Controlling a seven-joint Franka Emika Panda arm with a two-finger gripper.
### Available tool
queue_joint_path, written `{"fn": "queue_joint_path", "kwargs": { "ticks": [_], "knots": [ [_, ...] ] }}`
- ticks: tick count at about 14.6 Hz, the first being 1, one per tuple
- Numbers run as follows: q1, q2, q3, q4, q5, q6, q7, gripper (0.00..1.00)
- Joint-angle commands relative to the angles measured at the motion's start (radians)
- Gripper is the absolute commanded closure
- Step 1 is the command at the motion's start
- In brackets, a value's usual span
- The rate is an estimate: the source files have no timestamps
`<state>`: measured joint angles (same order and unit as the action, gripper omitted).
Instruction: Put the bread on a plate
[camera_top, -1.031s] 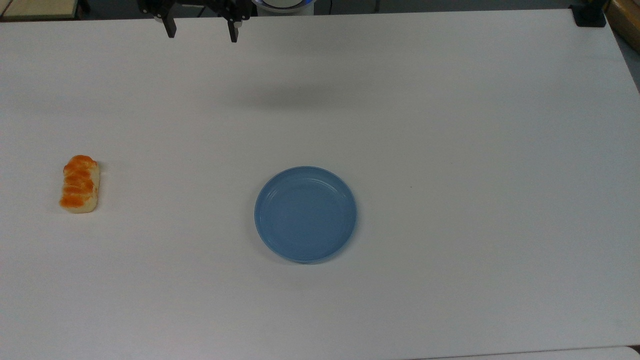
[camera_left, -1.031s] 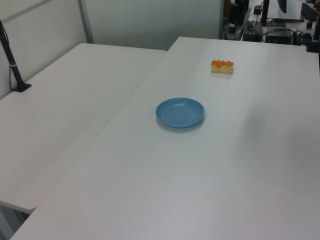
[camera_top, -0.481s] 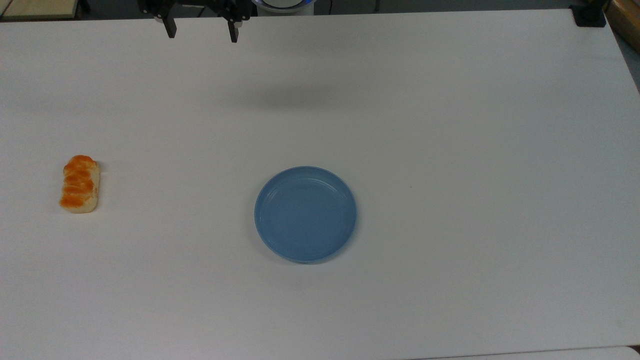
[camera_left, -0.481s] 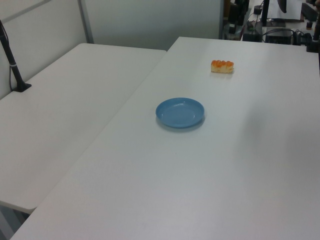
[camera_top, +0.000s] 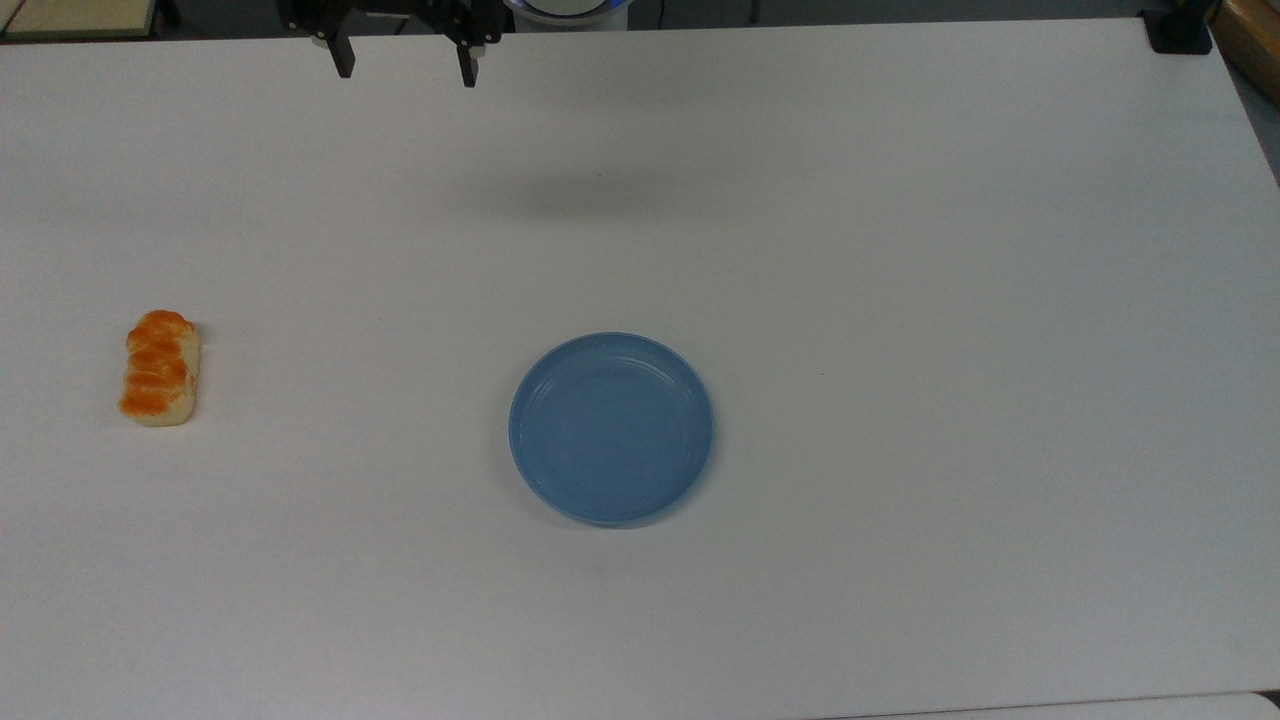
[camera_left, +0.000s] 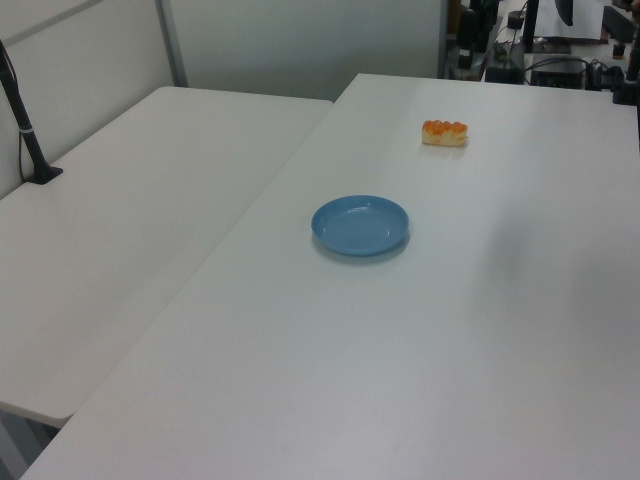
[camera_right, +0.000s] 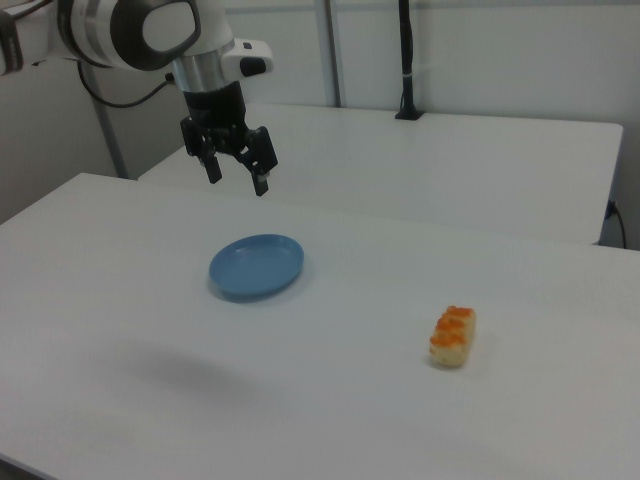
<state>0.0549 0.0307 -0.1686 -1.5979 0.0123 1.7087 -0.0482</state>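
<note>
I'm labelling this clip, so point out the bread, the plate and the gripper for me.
bread (camera_top: 159, 368), top view, glazed top.
plate (camera_top: 611, 429), top view, bare middle.
gripper (camera_right: 238, 174), right view, midway between its spread fingertips.

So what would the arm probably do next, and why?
Probably swing toward the bread and start coming down over it. The pincer hangs open and empty, high above the table's far edge in the top view. The bread lies alone on the table, well apart from the bare plate.

Oblong orange-brown bun (camera_top: 159, 368): top showing glazed sheen, cream sides looking matt. Round light-blue plate (camera_top: 611, 429): looking smooth, plastic-like, faintly ringed. White table (camera_top: 900, 250): appearing matt, smooth.
</note>
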Motion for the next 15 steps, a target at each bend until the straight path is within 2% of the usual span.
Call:
{"fn": "queue_joint_path", "kwargs": {
  "ticks": [1,4,7,10,15],
  "knots": [
    [0.016,-0.025,-0.014,-0.033,0.003,0.002,0.015,0.00],
    [0.005,-0.020,-0.014,-0.033,-0.009,0.005,-0.021,0.00],
    [-0.058,0.001,-0.014,-0.027,-0.031,0.011,-0.119,0.00],
    [-0.180,0.105,-0.016,0.024,-0.026,0.038,-0.341,0.00],
    [-0.250,0.259,-0.016,0.033,0.018,0.238,-0.361,0.00]
  ]
}}
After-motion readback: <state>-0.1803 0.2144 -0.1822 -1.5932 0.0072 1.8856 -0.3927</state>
